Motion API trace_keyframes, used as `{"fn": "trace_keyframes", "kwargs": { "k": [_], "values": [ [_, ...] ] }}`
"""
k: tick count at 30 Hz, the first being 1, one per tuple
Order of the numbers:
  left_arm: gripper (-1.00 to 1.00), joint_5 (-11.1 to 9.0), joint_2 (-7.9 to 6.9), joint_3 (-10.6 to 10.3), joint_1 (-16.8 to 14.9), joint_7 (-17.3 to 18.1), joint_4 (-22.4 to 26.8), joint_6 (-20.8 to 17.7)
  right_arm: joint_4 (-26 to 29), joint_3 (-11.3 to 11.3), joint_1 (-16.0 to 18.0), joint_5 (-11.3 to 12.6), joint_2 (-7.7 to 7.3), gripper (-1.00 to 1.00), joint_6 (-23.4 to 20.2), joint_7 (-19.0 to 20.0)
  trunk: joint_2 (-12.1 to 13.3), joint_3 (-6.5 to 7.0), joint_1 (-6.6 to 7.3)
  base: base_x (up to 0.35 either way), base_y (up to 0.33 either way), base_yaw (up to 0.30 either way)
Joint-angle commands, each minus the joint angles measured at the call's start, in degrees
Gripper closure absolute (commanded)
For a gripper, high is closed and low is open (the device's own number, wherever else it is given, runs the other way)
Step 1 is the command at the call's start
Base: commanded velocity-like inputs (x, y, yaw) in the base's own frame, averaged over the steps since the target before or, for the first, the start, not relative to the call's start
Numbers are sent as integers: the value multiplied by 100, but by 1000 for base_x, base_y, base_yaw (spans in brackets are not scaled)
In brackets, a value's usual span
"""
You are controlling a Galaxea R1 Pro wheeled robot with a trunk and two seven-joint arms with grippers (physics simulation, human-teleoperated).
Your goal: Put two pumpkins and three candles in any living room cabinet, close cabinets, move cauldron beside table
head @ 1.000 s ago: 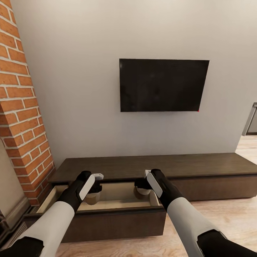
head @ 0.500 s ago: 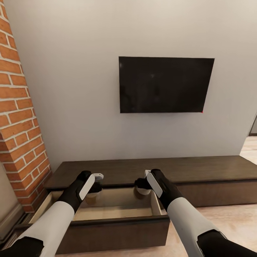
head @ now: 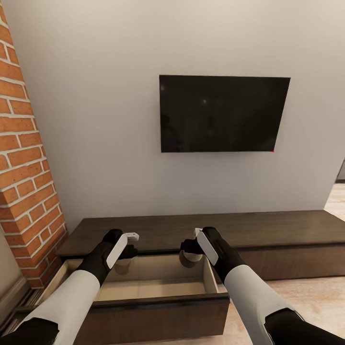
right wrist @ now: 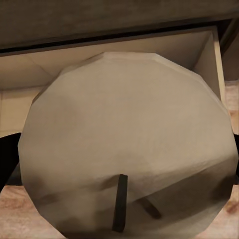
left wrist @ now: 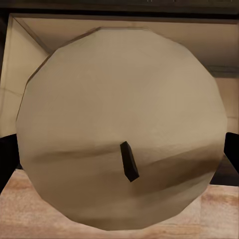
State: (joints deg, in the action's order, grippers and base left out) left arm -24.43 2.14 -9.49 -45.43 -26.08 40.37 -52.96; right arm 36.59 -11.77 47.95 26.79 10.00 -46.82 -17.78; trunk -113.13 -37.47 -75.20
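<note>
Two beige candles are in hand above the open drawer (head: 143, 298) of the dark brown cabinet (head: 230, 227). My left gripper (head: 126, 251) is shut on one candle (head: 122, 266), over the drawer's back left part. My right gripper (head: 190, 249) is shut on the other candle (head: 190, 259), over its back right part. In the left wrist view that candle's top (left wrist: 122, 99) with its dark wick sits between black fingers (left wrist: 7, 155). The right wrist view shows the second candle (right wrist: 127, 139) the same way, with the pale drawer inside behind it.
A brick fireplace (head: 24, 167) rises close on the left of the drawer. A black TV (head: 220, 113) hangs on the white wall above the cabinet. Light wood floor (head: 311, 297) lies to the right of the open drawer.
The camera has shifted, so the cabinet and drawer sit a little lower and the fireplace further left. Both arms keep their pose, each still holding its candle over the drawer.
</note>
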Motion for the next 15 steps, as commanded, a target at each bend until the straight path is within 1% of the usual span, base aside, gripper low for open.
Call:
{"fn": "trace_keyframes", "kwargs": {
  "k": [1, 5, 7, 15],
  "values": [
    [100, -53, -3, -18, -3, -55, 6, -13, 6, -10, 4, 54, 0, 100, -11, -50, -3, -7, 0, 142, 29, 0],
    [100, -53, -3, -18, -4, -55, 0, -13, 6, -10, 4, 54, 0, 100, -11, -50, -3, -7, 0, 214, 56, 0],
    [100, -53, -3, -18, -5, -55, 1, -13, 6, -10, 4, 54, 0, 100, -11, -50, -3, -7, 0, 136, 31, 0],
    [100, -45, -3, -18, -6, -55, 6, -13, 6, -10, 4, 56, 0, 100, -11, -50, -3, -7, 0, 49, 8, 0]
  ]
}}
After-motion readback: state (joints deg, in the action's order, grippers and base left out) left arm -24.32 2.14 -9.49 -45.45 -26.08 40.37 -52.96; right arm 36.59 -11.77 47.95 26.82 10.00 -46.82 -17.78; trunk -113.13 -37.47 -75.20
